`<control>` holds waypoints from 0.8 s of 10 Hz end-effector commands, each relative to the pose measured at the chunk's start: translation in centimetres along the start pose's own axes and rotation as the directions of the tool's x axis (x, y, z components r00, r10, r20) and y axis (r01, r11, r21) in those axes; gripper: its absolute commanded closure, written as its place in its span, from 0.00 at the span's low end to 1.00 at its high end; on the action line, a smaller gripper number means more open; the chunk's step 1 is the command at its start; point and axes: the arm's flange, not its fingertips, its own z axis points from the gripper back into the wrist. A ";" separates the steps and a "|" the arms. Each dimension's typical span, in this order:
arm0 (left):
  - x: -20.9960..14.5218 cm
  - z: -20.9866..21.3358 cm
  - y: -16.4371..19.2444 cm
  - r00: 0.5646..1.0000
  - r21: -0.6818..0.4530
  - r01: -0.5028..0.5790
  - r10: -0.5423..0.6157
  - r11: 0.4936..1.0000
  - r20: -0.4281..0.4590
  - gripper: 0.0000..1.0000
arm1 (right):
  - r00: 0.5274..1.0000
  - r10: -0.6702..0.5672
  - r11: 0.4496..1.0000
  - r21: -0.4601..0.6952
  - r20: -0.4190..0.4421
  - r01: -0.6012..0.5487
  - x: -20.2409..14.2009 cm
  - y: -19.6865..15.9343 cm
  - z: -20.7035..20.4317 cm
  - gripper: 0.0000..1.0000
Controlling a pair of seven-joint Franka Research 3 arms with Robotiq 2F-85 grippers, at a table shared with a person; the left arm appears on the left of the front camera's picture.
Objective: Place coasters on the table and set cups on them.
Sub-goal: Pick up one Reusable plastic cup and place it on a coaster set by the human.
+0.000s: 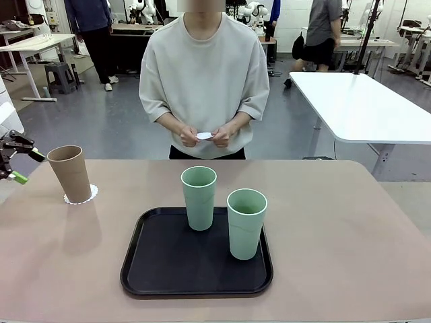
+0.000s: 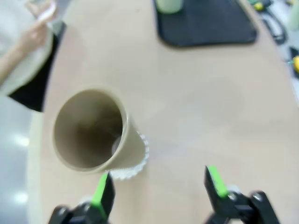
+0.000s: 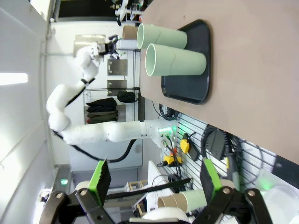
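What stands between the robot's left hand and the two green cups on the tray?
The tan cup, upright on its coaster, stands just ahead of the open left hand, roughly on the line to the green cups on the tray. Otherwise only bare table.

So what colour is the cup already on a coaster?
Tan-brown cup; front view shows it best.

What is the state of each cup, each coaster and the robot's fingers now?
Tan-brown cup: upright on its coaster.
Far mint cup: upright on tray.
Near mint cup: upright on tray.
White coaster: held in person's hands.
Left fingers: open, empty.
Right fingers: open, empty.
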 end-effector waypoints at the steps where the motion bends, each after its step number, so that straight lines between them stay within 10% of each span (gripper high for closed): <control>1: 6.4 -0.2 -5.4 0.980 -0.030 -0.019 0.013 0.999 -0.200 0.00 | 1.000 0.003 1.000 0.010 -0.001 -0.003 0.0 0.0 0.0 0.00; 5: 11.9 -0.4 -9.9 0.942 -0.001 -0.180 0.172 0.984 -0.289 0.00 | 1.000 0.003 1.000 0.010 -0.001 -0.003 0.0 0.0 0.0 0.00; 8: 14.9 -1.1 -10.2 0.885 0.255 -0.310 0.376 0.916 -0.276 0.00 | 1.000 0.003 1.000 0.010 -0.001 -0.003 0.0 0.0 0.0 0.00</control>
